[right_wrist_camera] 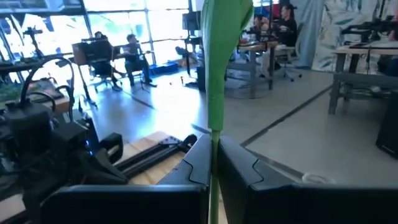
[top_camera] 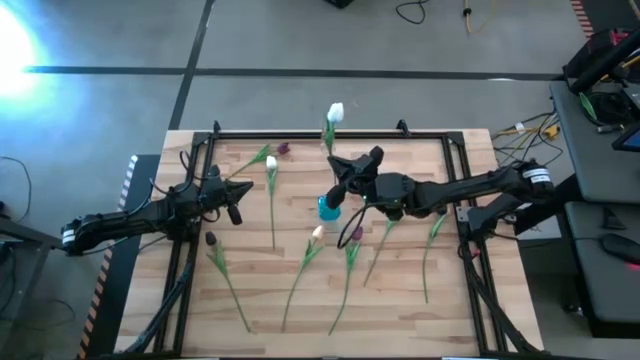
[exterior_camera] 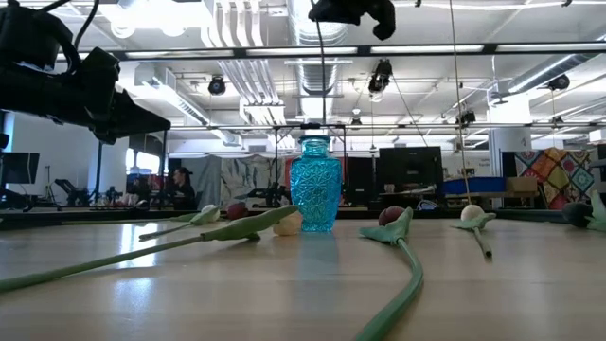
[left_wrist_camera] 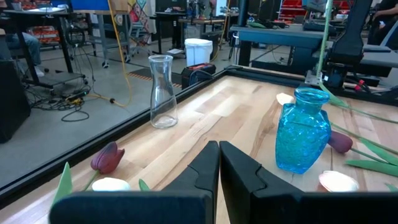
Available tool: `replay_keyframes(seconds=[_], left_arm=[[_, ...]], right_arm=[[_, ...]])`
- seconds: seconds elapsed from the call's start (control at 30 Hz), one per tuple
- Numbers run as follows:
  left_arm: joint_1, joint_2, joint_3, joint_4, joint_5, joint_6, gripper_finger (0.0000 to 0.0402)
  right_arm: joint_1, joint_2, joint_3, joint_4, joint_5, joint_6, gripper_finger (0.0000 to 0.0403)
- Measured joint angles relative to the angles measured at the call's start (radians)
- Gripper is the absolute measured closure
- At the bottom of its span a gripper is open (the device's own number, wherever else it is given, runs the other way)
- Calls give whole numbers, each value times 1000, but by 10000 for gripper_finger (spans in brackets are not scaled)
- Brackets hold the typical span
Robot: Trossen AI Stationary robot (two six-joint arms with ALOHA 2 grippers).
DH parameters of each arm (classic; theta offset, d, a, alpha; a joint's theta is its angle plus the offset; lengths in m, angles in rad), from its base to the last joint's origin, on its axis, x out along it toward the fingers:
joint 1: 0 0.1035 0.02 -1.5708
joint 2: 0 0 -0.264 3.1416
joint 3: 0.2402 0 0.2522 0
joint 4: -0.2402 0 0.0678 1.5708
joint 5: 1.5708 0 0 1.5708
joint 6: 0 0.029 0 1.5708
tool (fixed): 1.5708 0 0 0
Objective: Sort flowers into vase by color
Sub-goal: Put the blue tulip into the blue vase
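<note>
Right gripper lowers a white tulip toward the blue vase

The right gripper (top_camera: 345, 183) is clamped on the long green stem of a white artificial tulip (top_camera: 334, 113), holding it upright above the textured blue glass vase (top_camera: 329, 208) at the middle of the wooden table (top_camera: 400, 300). The left gripper (top_camera: 236, 192), clenched and empty, waits near the left edge. The thin stem could sway and miss the narrow neck, or tip the vase. No legible writing shows.
</note>
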Motion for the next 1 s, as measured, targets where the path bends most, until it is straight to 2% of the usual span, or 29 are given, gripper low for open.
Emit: replay_keyframes(seconds=[0.57,1.0], left_arm=[[0,2,0,4,0,0,402],[0,2,0,6,0,0,402]], right_arm=[[5,113,-7,67,1,39,391],[9,239,-11,80,2,-100,390]])
